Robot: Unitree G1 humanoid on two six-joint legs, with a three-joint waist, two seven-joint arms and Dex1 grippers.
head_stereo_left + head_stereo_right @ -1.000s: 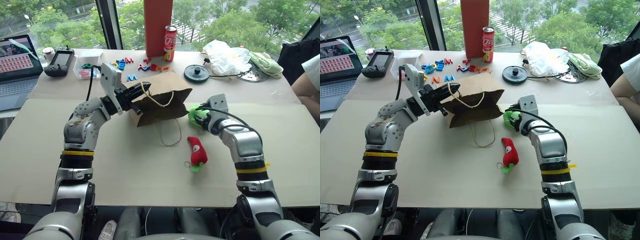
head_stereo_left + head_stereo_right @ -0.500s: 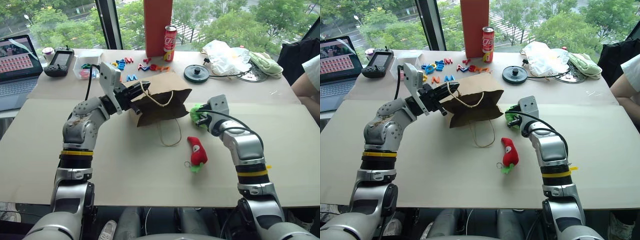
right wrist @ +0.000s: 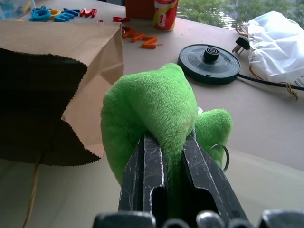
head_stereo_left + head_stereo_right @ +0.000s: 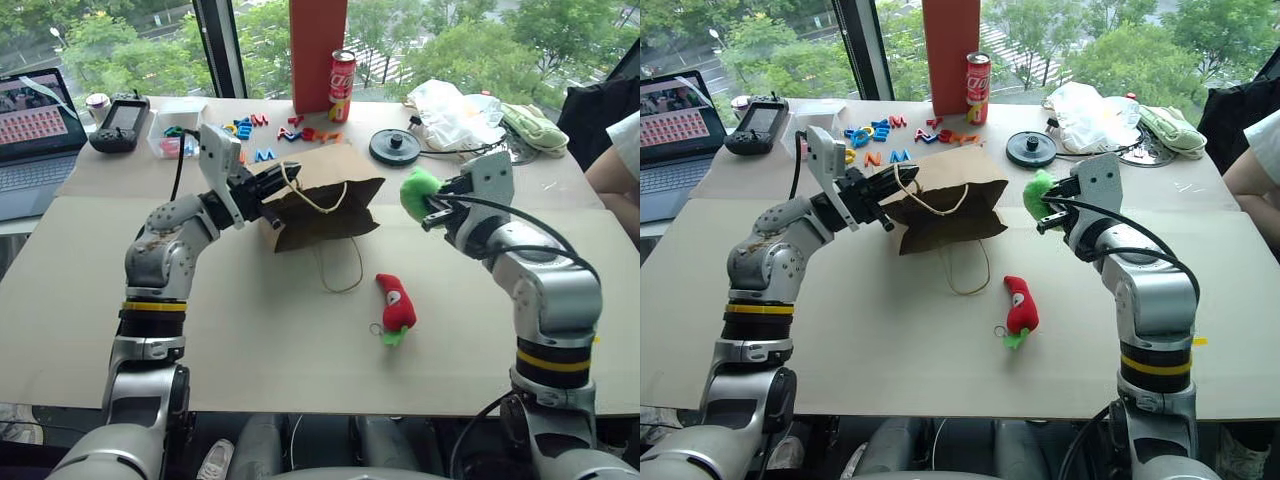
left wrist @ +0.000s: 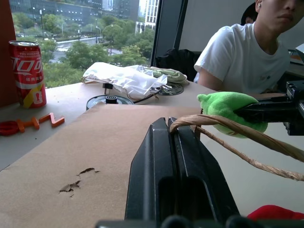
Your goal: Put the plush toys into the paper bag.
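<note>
Green plush (image 3: 152,102) clenched in right tool (image 3: 165,156), left tool (image 5: 175,142) pinching paper bag (image 4: 325,195) handle, wrist view reveals key ring (image 3: 219,156)

Silver arms, yellow-black wrist bands

Little text could be read. On the red can (image 5: 27,73), white characters resembling "100" were seen near its top, above a yellow patch; nothing else on it could be made out. Loose coloured plastic letters (image 4: 875,134) were scattered on the desk (image 4: 940,370) behind the bag: a red "M" and a blue "M" could be told, while the others were too small to be read. Nothing on the laptop (image 4: 38,125) screen could be read.
</note>
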